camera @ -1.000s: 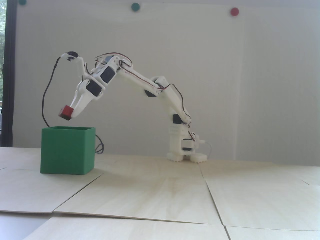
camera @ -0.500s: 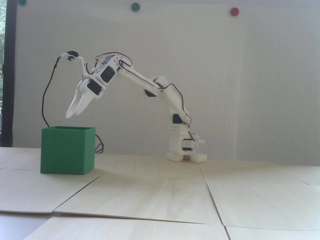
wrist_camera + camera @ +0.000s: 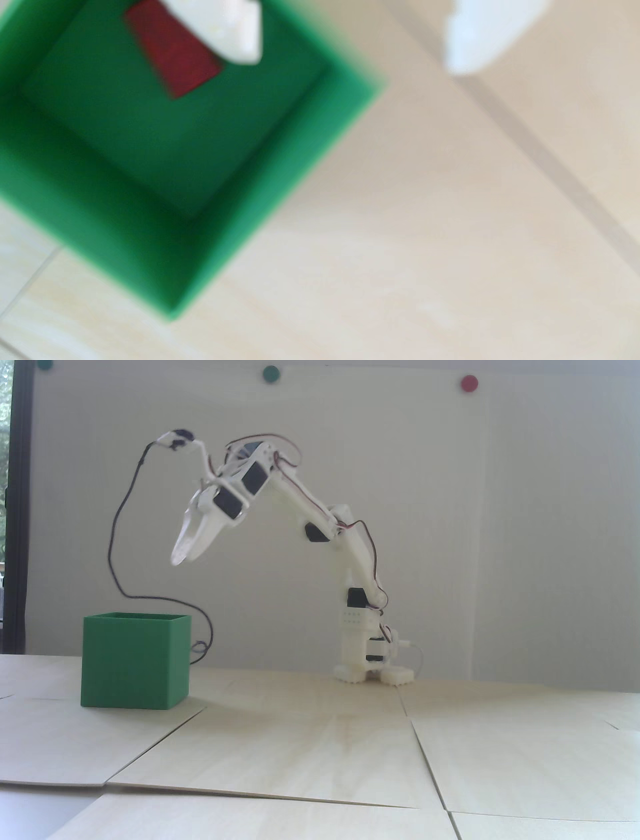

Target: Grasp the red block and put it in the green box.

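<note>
A second ago the tool held the red block just over the open top of the green box (image 3: 135, 660); half a second ago its fingers were already bare. Now the tool (image 3: 181, 556) has risen a little above the box, up and to the right in the fixed view, and the whole arm (image 3: 310, 515) has folded back slightly and stands a little more upright. The black cable (image 3: 120, 525) trailing from the wrist camera has lifted with it and now loops down behind the box.

In the wrist view the red block (image 3: 176, 55) lies on the floor of the green box (image 3: 214, 221), in the upper left of the frame, partly hidden behind one white fingertip (image 3: 235, 31). The other fingertip shows well apart from it at the upper right, over bare tabletop (image 3: 450, 242), so the tool stands wide open and has hold of nothing. That picture is heavily blurred, so whether the block rests flat or leans on a wall probably cannot be settled.

From the side, the box wall hides the block completely, and the box itself sits where it did on the pale wooden tabletop (image 3: 350, 750).

The release looks done and the block is inside, so the task appears complete; all that seems left is for the arm to retreat.
</note>
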{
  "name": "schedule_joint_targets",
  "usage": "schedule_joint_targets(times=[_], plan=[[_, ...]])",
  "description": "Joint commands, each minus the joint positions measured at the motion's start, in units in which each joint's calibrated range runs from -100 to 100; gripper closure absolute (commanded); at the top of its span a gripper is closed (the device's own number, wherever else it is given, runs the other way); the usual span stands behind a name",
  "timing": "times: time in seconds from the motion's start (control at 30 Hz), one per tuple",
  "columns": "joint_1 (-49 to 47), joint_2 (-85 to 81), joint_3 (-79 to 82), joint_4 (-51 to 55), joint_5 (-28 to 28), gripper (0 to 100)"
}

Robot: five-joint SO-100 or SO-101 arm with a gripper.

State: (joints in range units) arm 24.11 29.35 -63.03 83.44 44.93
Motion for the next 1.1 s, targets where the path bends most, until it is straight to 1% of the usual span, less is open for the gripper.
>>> schedule_joint_targets(times=[0.0,0.1,0.2,0.3,0.43,0.47,0.5,0.57,0.6,0.63,0.67,0.7,0.73,0.93,1.0,1.07], plan=[[-3.0,-16.04,1.89,10.32,-0.42,94],[-3.73,-20.78,9.61,12.76,-0.42,98],[-4.61,-25.52,23.54,12.51,0.0,98],[-6.3,-29.47,35.34,9.3,0.0,98],[-9.92,-36.73,54.6,1.04,-0.11,98],[-11.45,-39.89,62.14,-2.67,-0.31,98],[-12.17,-41.15,65.16,-4.19,-0.31,98],[-14.66,-46.13,76.07,-10.17,-0.37,98],[-16.51,-50.15,84.77,-14.89,-0.37,98],[-16.99,-51.18,86.89,-15.99,-0.37,98],[-18.84,-56.15,96.21,-20.8,-0.37,98],[-19.33,-57.5,98.52,-21.98,-0.37,98],[-20.77,-62.23,107.39,-25.86,-0.37,98],[-24.39,-75.74,130.91,-35.3,-0.31,98],[-25.6,-82.21,139.16,-37.07,-0.31,98],[-26.24,-85.76,142.88,-37.15,-0.31,98]])
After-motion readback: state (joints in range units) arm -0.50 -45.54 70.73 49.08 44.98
